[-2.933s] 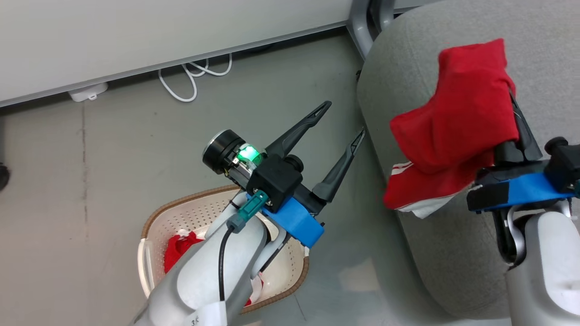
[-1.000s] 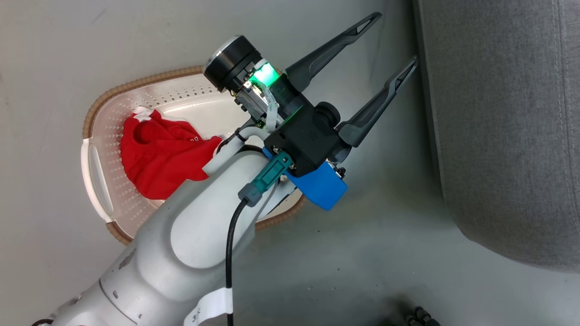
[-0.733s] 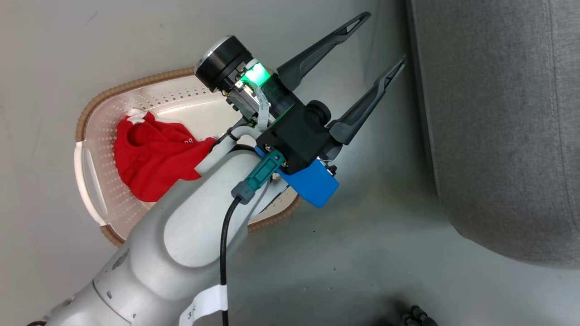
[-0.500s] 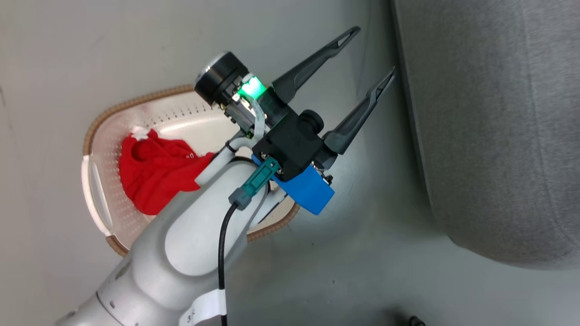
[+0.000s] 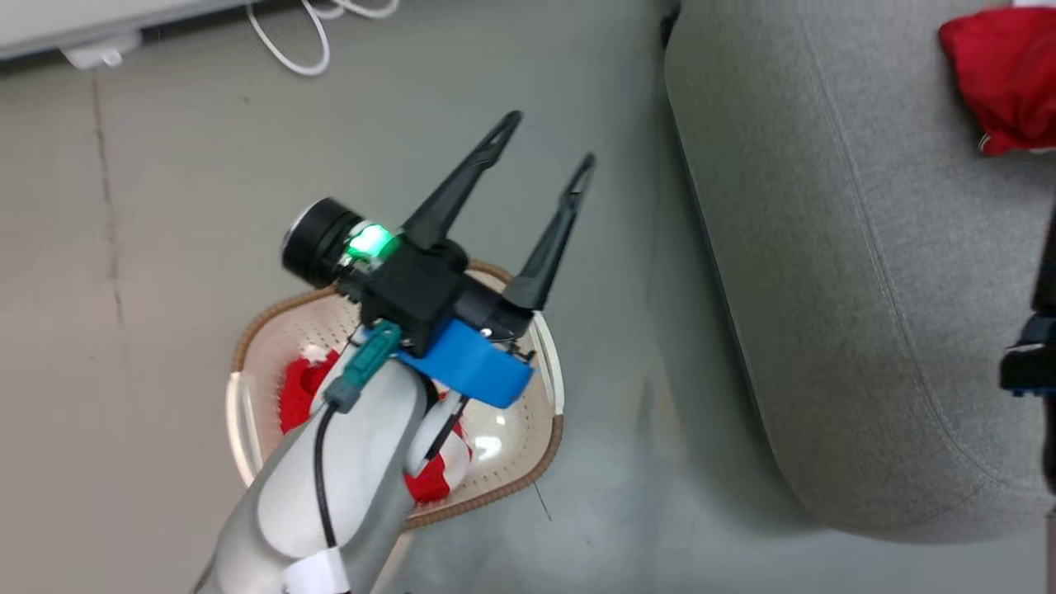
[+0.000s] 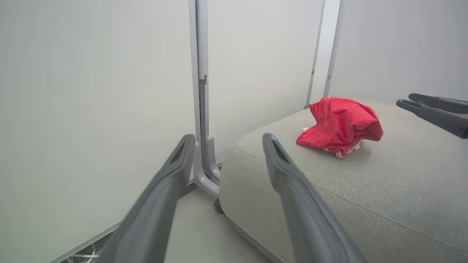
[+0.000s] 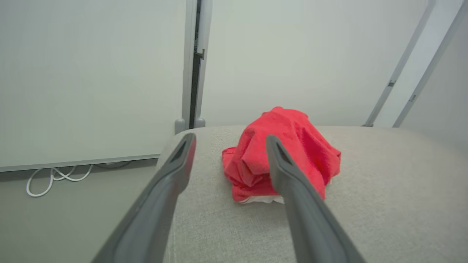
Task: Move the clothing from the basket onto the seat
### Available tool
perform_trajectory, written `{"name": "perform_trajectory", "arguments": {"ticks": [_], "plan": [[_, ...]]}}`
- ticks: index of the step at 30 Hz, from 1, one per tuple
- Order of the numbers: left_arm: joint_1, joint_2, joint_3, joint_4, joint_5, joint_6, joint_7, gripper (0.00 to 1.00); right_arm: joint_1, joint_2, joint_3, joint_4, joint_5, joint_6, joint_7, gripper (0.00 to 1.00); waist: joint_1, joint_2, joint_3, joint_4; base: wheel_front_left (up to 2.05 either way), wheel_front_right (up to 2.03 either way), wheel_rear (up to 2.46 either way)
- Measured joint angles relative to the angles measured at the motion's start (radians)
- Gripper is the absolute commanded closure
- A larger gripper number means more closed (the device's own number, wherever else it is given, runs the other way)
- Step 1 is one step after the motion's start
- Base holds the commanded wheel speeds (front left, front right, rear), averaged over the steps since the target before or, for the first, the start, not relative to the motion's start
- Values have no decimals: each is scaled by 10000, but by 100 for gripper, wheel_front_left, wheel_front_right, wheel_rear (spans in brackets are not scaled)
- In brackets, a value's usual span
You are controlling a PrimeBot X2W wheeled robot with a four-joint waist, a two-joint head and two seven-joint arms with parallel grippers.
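Observation:
One red piece of clothing (image 5: 1008, 76) lies crumpled on the grey seat (image 5: 825, 289), near its far end. My right gripper (image 7: 230, 141) is open just short of that garment (image 7: 292, 157), not touching it, and its fingers (image 6: 431, 111) hover above the seat cushion (image 6: 329, 204). The other red clothing (image 5: 295, 394) lies in the cream basket (image 5: 239, 412) on the floor, partly hidden by my left forearm. My left gripper (image 5: 546, 140) is open and empty above the basket's far rim, pointing toward the seat's corner. In the left wrist view my left gripper (image 6: 228, 140) frames the seat's edge, with the garment (image 6: 340, 124) off to the right.
A white cable (image 5: 289, 49) loops on the grey floor by the wall base (image 7: 55, 175). Metal partition posts (image 6: 199, 91) stand behind the seat's corner. Bare floor (image 5: 627, 330) separates the basket from the seat.
The head camera has swung back, bringing the seat's top into view. The garment my right gripper carried now lies free on the seat. My left gripper stays open over the basket.

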Motion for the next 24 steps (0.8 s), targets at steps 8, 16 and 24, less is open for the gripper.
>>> {"name": "perform_trajectory", "arguments": {"ticks": [8, 16, 24], "plan": [[1161, -144, 1666, -174, 33, 230, 0, 0, 546, 433, 1636, -901, 198, 0, 0, 0, -1, 0, -1215, 627, 0, 0, 0], [2255, -288, 3283, -345, 238, 314, 2, 0, 696, 748, 2545, -951, 228, 0, 0, 0, -1, -1, -2184, 1415, 0, 0, 0], [3311, -422, 4598, -552, 428, 217, 0, 0, 1206, 1120, 2744, -815, 75, 0, 0, 0, -2, 0, -2974, 2023, 0, 0, 0]]}}
